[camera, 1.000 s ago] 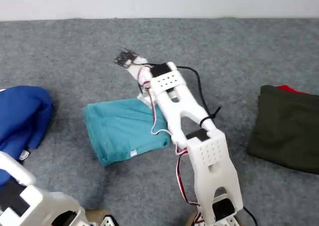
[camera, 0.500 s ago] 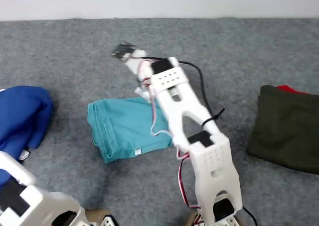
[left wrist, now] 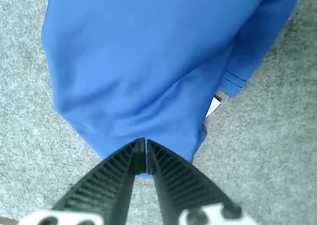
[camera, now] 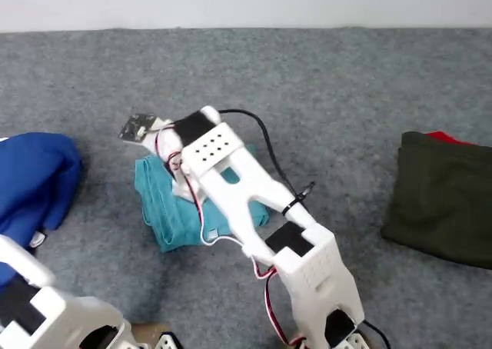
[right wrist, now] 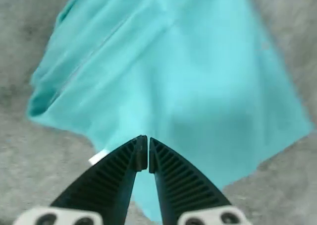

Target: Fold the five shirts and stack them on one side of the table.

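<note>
A folded teal shirt (camera: 163, 211) lies on the grey carpet left of centre. The right arm leans over it, and in the right wrist view my right gripper (right wrist: 143, 138) is shut, its tips just above the teal shirt (right wrist: 198, 71) with nothing between them. A crumpled blue shirt (camera: 34, 176) sits at the left edge. My left gripper (left wrist: 145, 141) is shut, its tips over the near edge of the blue shirt (left wrist: 148, 51). A folded dark green shirt (camera: 442, 195) lies at the right, with a red shirt (camera: 447, 137) peeking out from under it.
The left arm's white base (camera: 38, 310) stands at the bottom left corner. Grey carpet (camera: 346, 95) covers the whole table, with open room across the back and between the teal shirt and the dark green one.
The right arm has swung left from the teal shirt's far edge to above its middle. The teal shirt looks slightly narrower and more bunched. The other shirts have not moved.
</note>
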`<state>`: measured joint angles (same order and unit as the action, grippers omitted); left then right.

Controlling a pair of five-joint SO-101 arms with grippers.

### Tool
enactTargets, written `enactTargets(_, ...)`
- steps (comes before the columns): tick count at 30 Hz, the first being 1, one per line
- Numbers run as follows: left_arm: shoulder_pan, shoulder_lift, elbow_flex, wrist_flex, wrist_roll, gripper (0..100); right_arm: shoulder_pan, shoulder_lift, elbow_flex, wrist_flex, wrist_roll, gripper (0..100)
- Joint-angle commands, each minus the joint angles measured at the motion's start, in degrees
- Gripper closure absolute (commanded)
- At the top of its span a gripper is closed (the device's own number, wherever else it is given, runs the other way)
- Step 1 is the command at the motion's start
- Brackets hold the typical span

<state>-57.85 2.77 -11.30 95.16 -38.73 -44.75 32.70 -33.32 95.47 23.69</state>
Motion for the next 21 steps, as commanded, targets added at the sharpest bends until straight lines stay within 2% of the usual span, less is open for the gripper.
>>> enactTargets(1,0.09,-3.6,-2.15,0.0,0.09,98,-3.82,0.31,-1.93,1.45,-1.85,98.9)
enactTargets(10,-0.44,-3.6,-2.07,0.18,0.09,98,-14.55,9.89,-2.2,-5.23,-1.93,98.9)
enactTargets(14,-0.44,-3.6,-2.07,0.26,0.09,98,-14.55,6.73,-3.6,-4.26,-1.85,98.9)
enactTargets(21,-0.26,-3.6,-2.07,0.35,0.09,98,-9.63,-2.15,-10.55,-0.04,-1.76,98.9)
